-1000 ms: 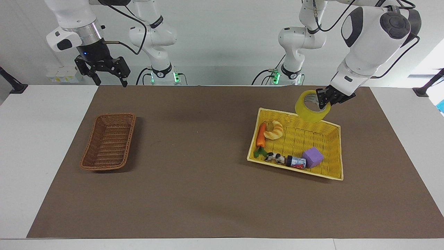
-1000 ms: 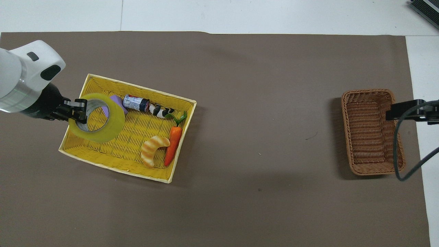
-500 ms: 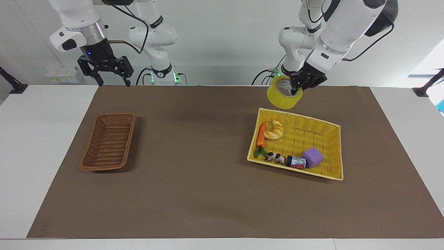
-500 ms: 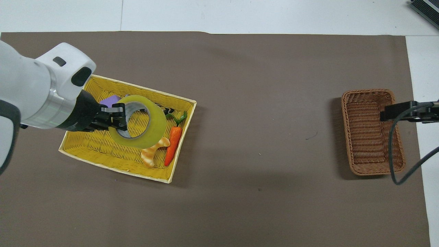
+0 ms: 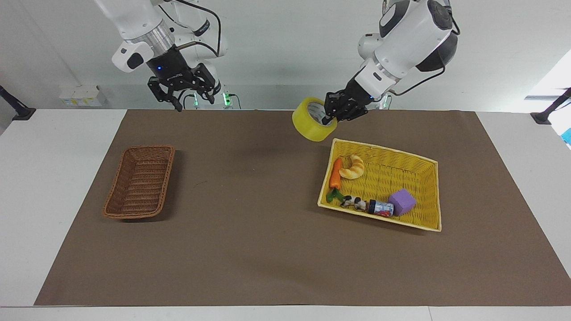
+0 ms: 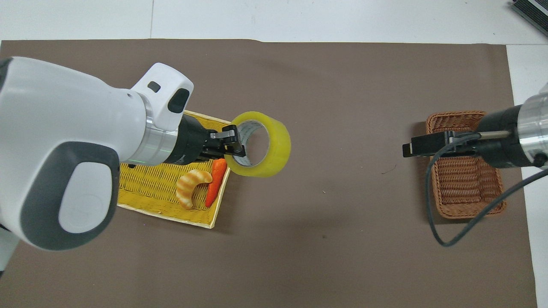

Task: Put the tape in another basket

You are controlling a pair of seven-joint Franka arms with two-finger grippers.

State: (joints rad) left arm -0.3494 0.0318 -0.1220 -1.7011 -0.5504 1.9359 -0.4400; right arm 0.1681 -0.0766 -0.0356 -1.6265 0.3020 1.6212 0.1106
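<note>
The tape (image 5: 314,125) hangs in the air at upper centre of the facing view, clear of the yellow basket (image 5: 426,213) and over bare brown mat (image 5: 250,249) just off that basket's corner. The left gripper (image 5: 332,117) is clamped on it: one finger sits inside the core, the other on the outer face, pinching a single section of the ring wall. In the overhead view the roll (image 6: 260,144) sits left of centre, its hole turned partly toward the camera, with the left gripper (image 6: 234,144) biting the wall on the arm's side.

As a thing to carry, the roll looks stiff and moderately light. Its wound wall and core should not give under the fingers, so a firm pinch is safe. The outer face is glossy and likely slick. Held by one section only, the ring's mass hangs off to one side, so it could swivel or slip in a fast swing. The through-the-hole pinch across the wall looks like the soundest hold; spanning the full ring would need much wider jaws.

The brown basket (image 5: 140,182) sits at middle left of the facing view, well apart from the tape. The right gripper (image 5: 188,95) hovers in the upper left over the mat, fingers spread and holding nothing.
</note>
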